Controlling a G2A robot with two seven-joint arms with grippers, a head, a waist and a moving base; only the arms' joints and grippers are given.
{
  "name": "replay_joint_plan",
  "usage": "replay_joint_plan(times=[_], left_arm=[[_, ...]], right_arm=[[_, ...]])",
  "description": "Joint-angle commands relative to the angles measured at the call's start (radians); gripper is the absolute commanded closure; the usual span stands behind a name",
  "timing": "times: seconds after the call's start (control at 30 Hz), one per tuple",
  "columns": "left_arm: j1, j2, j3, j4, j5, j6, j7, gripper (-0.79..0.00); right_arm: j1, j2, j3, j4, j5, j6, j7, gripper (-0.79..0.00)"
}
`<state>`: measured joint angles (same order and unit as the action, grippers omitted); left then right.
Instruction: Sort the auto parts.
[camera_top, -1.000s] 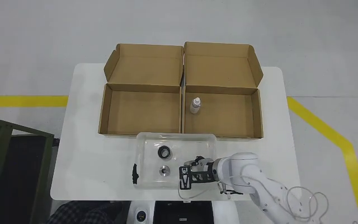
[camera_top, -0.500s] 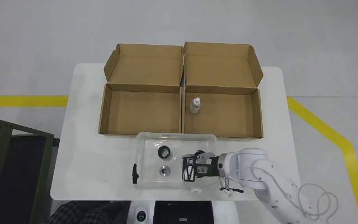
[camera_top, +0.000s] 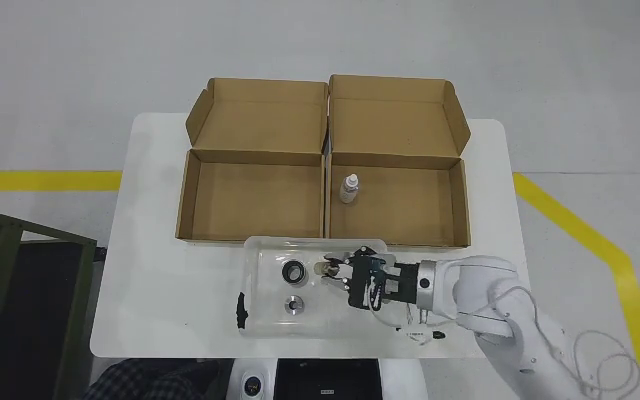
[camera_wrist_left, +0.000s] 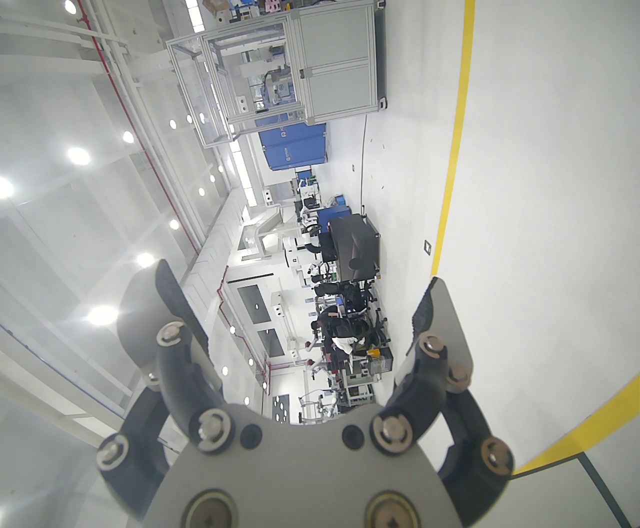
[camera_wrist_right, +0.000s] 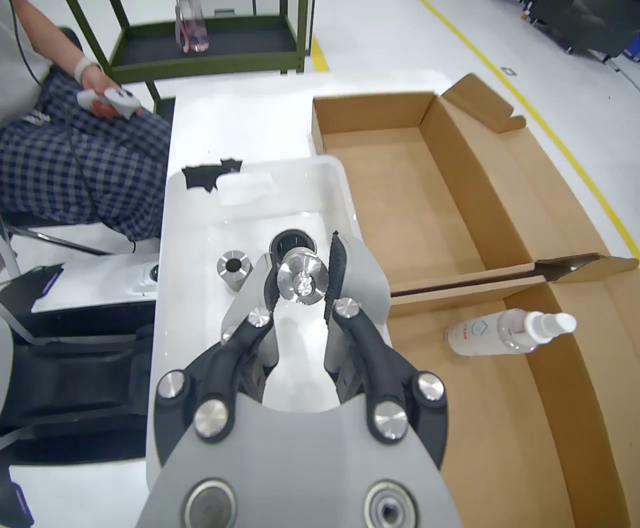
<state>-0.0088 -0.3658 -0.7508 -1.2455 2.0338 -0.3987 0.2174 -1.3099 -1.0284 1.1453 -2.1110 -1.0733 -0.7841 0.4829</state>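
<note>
Held metal part (camera_wrist_right: 296, 278) clamped by its round rim in right gripper (camera_wrist_right: 303, 272), over tray's (camera_top: 268, 258) middle. Judged heavy, stiff, slick: apt to slip. Left gripper (camera_wrist_left: 300, 290) spread apart, empty.

White table (camera_top: 150, 250): boxes (camera_top: 250, 200), clear tray (camera_top: 265, 255).

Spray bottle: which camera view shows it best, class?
The right wrist view: the spray bottle lies close up, on its side in the cardboard box. The top view gives it small; the left wrist view faces elsewhere.
</note>
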Motion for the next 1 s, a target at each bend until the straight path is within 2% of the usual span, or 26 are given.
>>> replay_joint_plan(times=[0.0, 0.37, 0.97], left_arm=[[0.0, 0.0, 0.0, 0.0, 0.0, 0.0, 0.0, -0.785], [0.0, 0.0, 0.0, 0.0, 0.0, 0.0, 0.0, -0.785], [0.0, 0.0, 0.0, 0.0, 0.0, 0.0, 0.0, -0.785]], right_arm=[[0.01, -0.002, 0.006, 0.004, 0.012, 0.013, -0.039, 0.0], [0.079, -0.011, 0.037, 0.04, 0.052, 0.059, -0.19, 0.0], [0.073, -0.009, 0.103, 0.052, 0.12, 0.064, -0.276, 0.0]])
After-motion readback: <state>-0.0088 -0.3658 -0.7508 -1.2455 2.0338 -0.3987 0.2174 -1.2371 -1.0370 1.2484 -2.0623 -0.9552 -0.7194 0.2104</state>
